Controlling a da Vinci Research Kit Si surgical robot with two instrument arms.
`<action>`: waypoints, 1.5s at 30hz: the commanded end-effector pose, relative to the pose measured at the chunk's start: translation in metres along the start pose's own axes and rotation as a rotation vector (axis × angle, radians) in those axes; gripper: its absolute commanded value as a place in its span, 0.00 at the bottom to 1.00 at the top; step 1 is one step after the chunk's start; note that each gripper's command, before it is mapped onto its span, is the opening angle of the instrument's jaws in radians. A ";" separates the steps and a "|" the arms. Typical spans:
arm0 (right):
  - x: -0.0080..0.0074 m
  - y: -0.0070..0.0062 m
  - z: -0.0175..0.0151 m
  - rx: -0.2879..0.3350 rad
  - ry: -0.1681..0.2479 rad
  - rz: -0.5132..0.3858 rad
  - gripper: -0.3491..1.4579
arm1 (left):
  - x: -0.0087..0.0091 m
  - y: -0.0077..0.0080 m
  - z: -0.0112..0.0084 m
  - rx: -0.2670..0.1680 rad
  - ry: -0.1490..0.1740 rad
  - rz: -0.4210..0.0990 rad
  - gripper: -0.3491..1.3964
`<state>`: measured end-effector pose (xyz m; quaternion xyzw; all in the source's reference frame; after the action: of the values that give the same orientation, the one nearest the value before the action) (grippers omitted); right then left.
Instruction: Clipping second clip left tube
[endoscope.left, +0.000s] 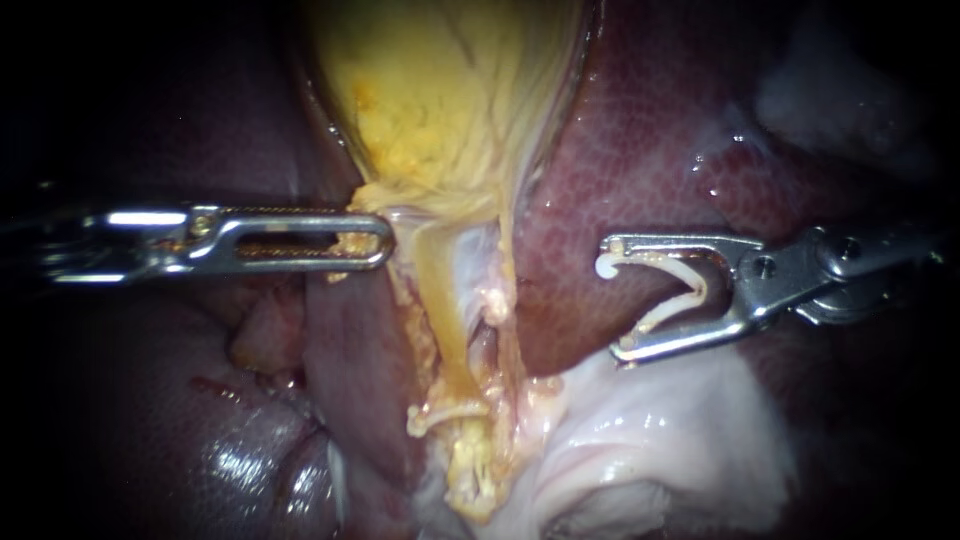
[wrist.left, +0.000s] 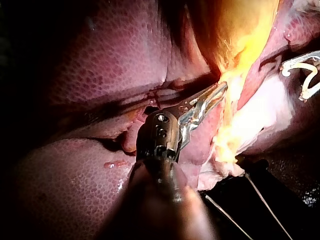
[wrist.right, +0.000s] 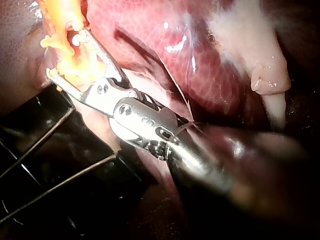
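The left instrument (endoscope.left: 375, 240) has its jaws clamped on the gallbladder (endoscope.left: 450, 100) at its lower edge. The right instrument (endoscope.left: 612, 298) has wide jaws carrying an open clip (endoscope.left: 697, 285), clear of the tube (endoscope.left: 452, 310), with bare liver (endoscope.left: 560, 280) between.

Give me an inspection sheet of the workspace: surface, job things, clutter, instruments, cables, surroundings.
surface: wet liver, with the gallbladder on it.
job's things: tube below the gallbladder; set clip across it lower down.
clutter: nothing seen.
instruments: left instrument shut on the gallbladder's edge; right instrument holds an open clip, apart from the tube.
cables: thin strands over the dark base.
surroundings: white tissue; the rest is dark.
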<state>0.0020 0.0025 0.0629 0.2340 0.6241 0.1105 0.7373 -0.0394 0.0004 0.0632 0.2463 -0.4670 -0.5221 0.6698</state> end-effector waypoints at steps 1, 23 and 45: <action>0.0000 0.0000 0.0000 0.000 0.000 0.000 0.52 | 0.0000 0.0000 -0.0003 -0.002 -0.003 0.000 0.00; -0.0049 -0.0020 0.0058 0.057 -0.082 0.062 0.52 | 0.0001 0.0000 -0.0019 -0.007 -0.008 -0.003 0.00; -0.0129 0.0014 0.0128 0.060 -0.113 0.170 0.52 | 0.0004 -0.0011 -0.0019 -0.015 -0.012 -0.004 0.00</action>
<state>0.0121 -0.0047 0.0765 0.3137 0.5620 0.1405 0.7523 -0.0383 -0.0007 0.0616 0.2385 -0.4665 -0.5292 0.6674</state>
